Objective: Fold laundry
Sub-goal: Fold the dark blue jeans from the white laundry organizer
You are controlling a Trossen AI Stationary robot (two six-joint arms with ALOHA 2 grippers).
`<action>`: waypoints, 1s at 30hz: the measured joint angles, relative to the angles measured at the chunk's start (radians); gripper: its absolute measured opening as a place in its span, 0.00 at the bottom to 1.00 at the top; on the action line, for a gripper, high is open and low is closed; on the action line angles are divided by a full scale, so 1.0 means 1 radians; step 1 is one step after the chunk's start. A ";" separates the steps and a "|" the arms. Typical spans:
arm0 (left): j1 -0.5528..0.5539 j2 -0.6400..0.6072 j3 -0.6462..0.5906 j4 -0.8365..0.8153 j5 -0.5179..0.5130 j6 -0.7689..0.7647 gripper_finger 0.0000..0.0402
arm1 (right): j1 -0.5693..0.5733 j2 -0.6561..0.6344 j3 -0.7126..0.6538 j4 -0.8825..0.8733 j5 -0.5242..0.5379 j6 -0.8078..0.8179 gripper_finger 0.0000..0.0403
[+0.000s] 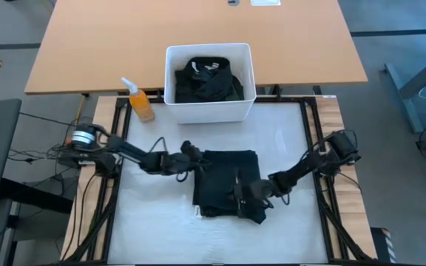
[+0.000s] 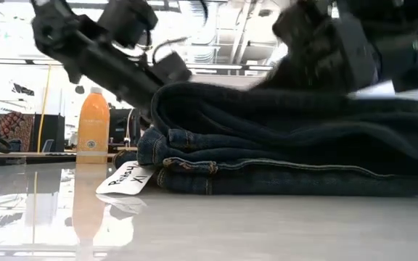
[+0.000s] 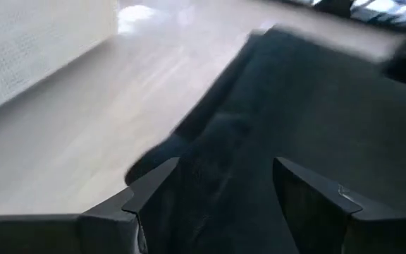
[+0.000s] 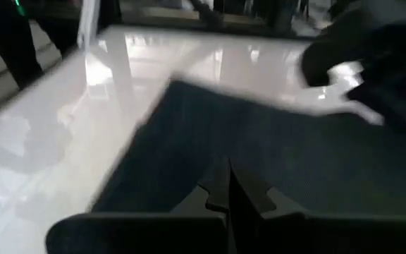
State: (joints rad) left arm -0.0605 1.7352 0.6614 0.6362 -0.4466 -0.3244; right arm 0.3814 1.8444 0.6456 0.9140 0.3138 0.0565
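Folded dark garment [image 1: 226, 183] lies mid-table, just in front of the white bin [image 1: 209, 107] holding more laundry [image 1: 207, 80]. The left gripper [image 1: 192, 159], fingers spread, sits at its far-left corner; the right gripper [image 1: 248, 193], pressed together, moves across the near-right part (pinching nothing visible). To finish cleanly, I'd smooth outward, pressing lightly so layers don't slide.

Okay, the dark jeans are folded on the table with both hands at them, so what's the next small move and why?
Probably close the left hand on the fold's edge. Its fingers stand open around the jeans, while the right hand is shut on top, moving across them. The bundle looks folded in layers, so one more fold or a straightening tug seems due.
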 joint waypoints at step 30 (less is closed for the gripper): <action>-0.165 -0.226 0.066 -0.114 0.105 0.099 0.54 | -0.100 -0.452 -0.200 -0.269 0.134 -0.016 0.05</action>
State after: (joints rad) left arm -0.2251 1.5093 0.7275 0.5224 -0.3418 -0.2256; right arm 0.2810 1.3926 0.4452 0.6451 0.4478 0.0410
